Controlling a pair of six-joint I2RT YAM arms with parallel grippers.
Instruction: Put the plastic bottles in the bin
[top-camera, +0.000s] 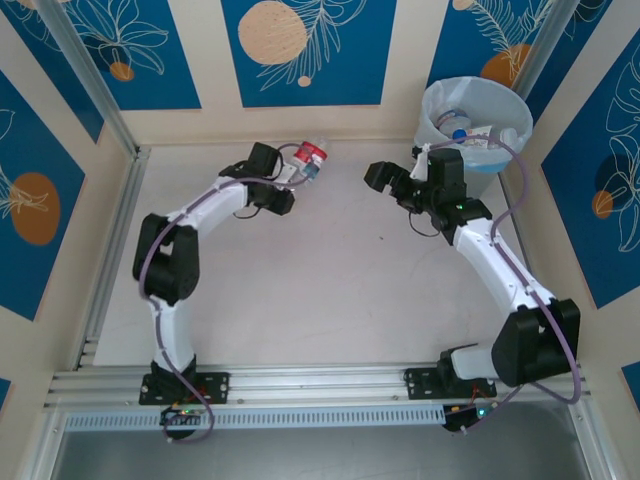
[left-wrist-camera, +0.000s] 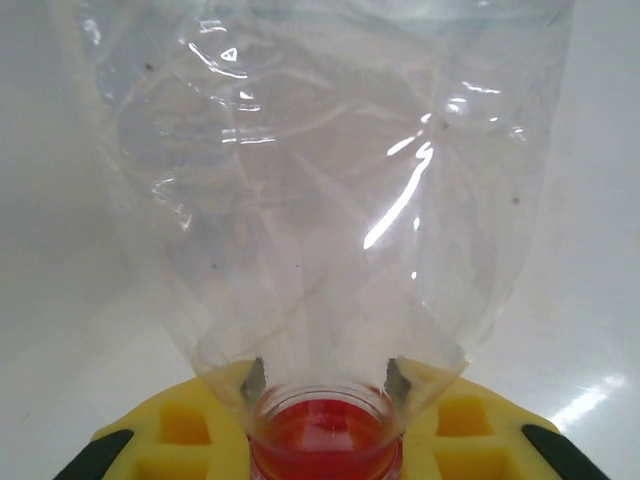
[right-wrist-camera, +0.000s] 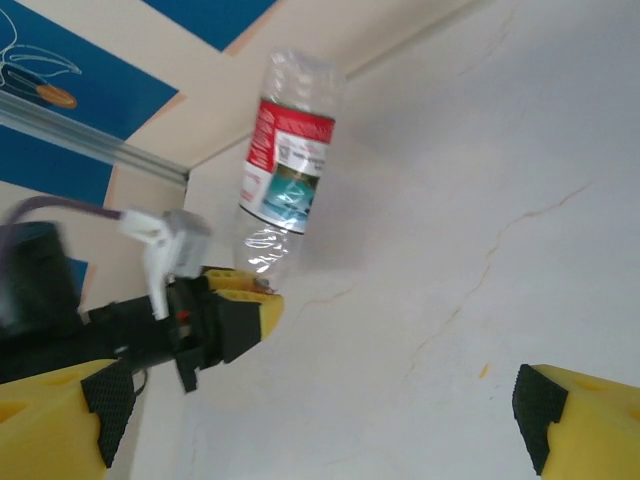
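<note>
The left gripper (top-camera: 297, 172) was clenched on a bottle (top-camera: 312, 157) with a red label, its yellow fingers (left-wrist-camera: 180, 432) closed on the neck just above the red cap (left-wrist-camera: 325, 432). The bottle hung in the air over the far part of the table (top-camera: 330, 290), close to the far edge and a little left of the middle, its base pointing away from the wrist.

It looked empty, so probably very light. The clear wall was creased and dented, which suggests thin plastic that would buckle under a squeeze and could slip. The neck and cap were likely the stiffest part, so the hold there seemed a sound one.

The right gripper (top-camera: 383, 178) hovered over the far middle of the table with its fingertips (right-wrist-camera: 575, 410) spread wide, grasping nothing, facing the bottle and near it.

The bin (top-camera: 428, 118) stood at the far right corner, against the walls, with other bottles (top-camera: 458, 126) already inside. Its rim stood well above the table, so the bottle would have to clear it. The table between the arms was open, but the right arm lay across the straight way to the bin.
</note>
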